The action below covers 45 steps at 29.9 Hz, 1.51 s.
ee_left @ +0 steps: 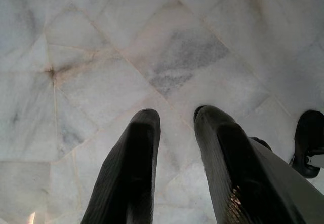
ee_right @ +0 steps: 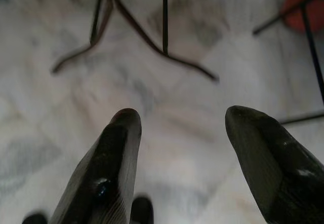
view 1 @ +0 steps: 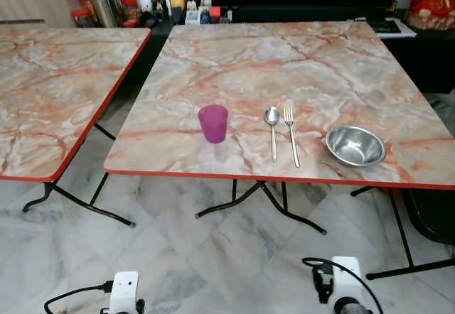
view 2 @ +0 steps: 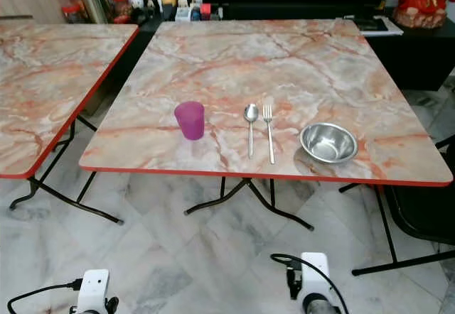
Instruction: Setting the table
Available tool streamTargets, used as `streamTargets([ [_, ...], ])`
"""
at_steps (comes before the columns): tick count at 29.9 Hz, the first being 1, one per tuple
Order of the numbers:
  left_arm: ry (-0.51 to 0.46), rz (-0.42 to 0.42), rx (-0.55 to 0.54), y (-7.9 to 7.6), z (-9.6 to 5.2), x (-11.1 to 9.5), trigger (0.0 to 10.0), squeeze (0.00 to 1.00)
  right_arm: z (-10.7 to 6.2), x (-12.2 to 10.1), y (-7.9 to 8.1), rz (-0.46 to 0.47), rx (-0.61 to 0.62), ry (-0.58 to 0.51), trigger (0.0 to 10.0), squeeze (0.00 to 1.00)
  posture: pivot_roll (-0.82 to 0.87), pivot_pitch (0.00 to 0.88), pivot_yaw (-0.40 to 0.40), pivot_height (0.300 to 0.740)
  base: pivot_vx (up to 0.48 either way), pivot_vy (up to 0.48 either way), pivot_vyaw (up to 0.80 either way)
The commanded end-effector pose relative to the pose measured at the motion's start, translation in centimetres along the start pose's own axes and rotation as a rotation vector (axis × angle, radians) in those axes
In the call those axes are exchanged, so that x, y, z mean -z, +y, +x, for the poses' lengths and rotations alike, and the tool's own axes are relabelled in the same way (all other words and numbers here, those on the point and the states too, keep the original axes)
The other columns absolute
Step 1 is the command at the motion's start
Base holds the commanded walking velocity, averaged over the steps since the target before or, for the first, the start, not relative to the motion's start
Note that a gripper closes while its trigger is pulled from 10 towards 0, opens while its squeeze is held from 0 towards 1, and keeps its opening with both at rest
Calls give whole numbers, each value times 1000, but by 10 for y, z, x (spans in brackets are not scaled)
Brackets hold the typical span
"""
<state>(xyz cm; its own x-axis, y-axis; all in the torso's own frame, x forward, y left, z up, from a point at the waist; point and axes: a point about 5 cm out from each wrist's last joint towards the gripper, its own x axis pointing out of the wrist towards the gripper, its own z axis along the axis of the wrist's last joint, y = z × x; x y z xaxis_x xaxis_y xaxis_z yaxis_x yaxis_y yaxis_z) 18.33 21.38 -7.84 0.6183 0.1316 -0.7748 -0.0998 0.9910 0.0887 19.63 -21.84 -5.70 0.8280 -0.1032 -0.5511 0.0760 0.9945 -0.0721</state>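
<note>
Near bench edge: cup, spoon, fork, bowl
Grippers: left gripper and right gripper released, empty, over floor
My step: I'd approach squarely, raise arms

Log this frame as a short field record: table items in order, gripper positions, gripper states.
table: marble-pattern table with red edge
items, robot's left to right: purple cup, spoon, fork, steel bowl
second table: at robot's left
left gripper: low over floor, open, empty
right gripper: low over floor, open, empty
</note>
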Motion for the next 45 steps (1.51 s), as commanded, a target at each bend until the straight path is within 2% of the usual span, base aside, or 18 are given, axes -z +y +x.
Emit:
streamTargets([
  [1,19,18,-7,5,-1,4,10000,0,-1,-8,2,4,-13,-79,10000,0,-108,102,32,740,0,0,0],
  [5,21,18,-9,7,-1,3,10000,0,-13,-24,2,-12,-27,-216,10000,0,-115,98,33,740,0,0,0],
  [13,26,21,-11,10,-1,2,10000,0,-36,-36,11,-35,-66,-311,10000,0,-123,96,33,740,0,0,0],
  [15,26,21,-16,13,0,-1,10000,0,-54,-49,16,-79,-78,-368,10000,0,-127,98,35,740,0,0,0],
  [19,22,23,-16,13,1,-5,10000,0,-69,-73,19,-111,-81,-441,10000,0,-130,99,35,740,0,0,0],
  [24,20,26,-15,13,1,-6,10000,0,-75,-97,19,-106,-60,-502,10000,0,-132,99,37,740,0,0,0],
  [25,21,26,-13,12,1,-3,10000,0,-77,-109,19,-100,-47,-532,10000,0,-133,99,38,740,0,0,0],
  [30,13,19,-16,12,0,-3,10000,0,-73,-148,26,-64,-33,-618,10000,0,-135,98,42,740,0,0,0],
  [32,10,15,-16,12,1,-4,10000,0,-66,-169,26,-20,-5,-630,10000,0,-129,98,44,740,0,0,0],
  [34,10,14,-19,12,1,-4,10000,0,-51,-187,24,37,28,-631,10000,0,-133,97,48,740,0,0,0],
  [36,9,13,-19,12,1,-4,10000,0,-48,-190,24,49,32,-630,10000,0,-135,97,51,740,0,0,0],
  [38,10,14,-20,11,0,-3,10000,0,-29,-211,28,43,28,-621,10000,0,-118,96,50,740,0,0,0],
  [39,11,14,-21,11,0,-3,10000,0,-26,-216,29,30,28,-624,10000,0,-118,96,50,740,0,0,0],
  [40,10,13,-21,11,0,-3,10000,0,-25,-221,29,23,30,-633,10000,0,-118,96,50,740,0,0,0],
  [42,6,5,-27,12,0,-3,10000,0,-20,-240,30,76,40,-656,10000,0,-108,94,48,740,0,0,0],
  [45,6,9,-29,12,0,-1,10000,0,-18,-253,32,69,41,-679,10000,0,-103,93,48,740,0,0,0],
])
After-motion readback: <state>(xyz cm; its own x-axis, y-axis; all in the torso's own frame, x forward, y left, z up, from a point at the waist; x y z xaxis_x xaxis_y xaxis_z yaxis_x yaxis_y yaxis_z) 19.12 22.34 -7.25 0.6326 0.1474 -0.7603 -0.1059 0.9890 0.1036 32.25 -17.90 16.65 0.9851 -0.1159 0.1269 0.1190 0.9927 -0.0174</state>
